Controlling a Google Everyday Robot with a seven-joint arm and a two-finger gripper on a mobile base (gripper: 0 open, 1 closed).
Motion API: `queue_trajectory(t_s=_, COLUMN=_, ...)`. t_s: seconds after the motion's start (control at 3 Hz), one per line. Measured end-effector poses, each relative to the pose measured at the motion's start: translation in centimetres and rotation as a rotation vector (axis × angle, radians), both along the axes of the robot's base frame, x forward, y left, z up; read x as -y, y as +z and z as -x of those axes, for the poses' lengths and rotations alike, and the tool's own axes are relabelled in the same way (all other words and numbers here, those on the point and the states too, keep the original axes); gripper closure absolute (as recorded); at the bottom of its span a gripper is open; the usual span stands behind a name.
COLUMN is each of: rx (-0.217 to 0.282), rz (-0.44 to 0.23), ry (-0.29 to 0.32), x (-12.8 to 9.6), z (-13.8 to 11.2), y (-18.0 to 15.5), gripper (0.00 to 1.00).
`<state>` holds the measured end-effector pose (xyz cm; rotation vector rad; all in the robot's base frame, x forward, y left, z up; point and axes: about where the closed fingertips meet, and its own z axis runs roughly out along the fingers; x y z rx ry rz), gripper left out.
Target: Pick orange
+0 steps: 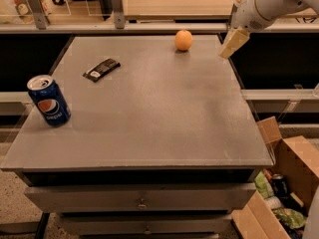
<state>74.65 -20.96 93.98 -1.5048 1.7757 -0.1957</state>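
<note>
The orange [183, 40] is a small round fruit resting on the grey table top [149, 108] near its far edge, right of centre. My gripper [232, 44] hangs over the table's far right corner, to the right of the orange and about level with it, apart from it. Its cream-coloured tip points down and to the left. It holds nothing that I can see.
A blue Pepsi can [49, 100] stands upright at the table's left edge. A flat black packet [101, 69] lies at the back left. An open cardboard box [284, 188] with rubbish sits on the floor at the right. A shelf rail [149, 26] runs behind the table.
</note>
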Motion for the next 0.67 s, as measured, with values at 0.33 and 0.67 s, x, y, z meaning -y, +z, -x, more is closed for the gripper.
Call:
queue_trajectory(t_s=0.33, rx=0.038, rz=-0.113, ry=0.041, x=-0.8, z=-0.9, y=-0.2, gripper=0.00)
queue_trajectory(t_s=0.67, rx=0.063, rz=-0.254, ry=0.059, x=-2.2, z=-2.6, y=-0.6, gripper=0.00)
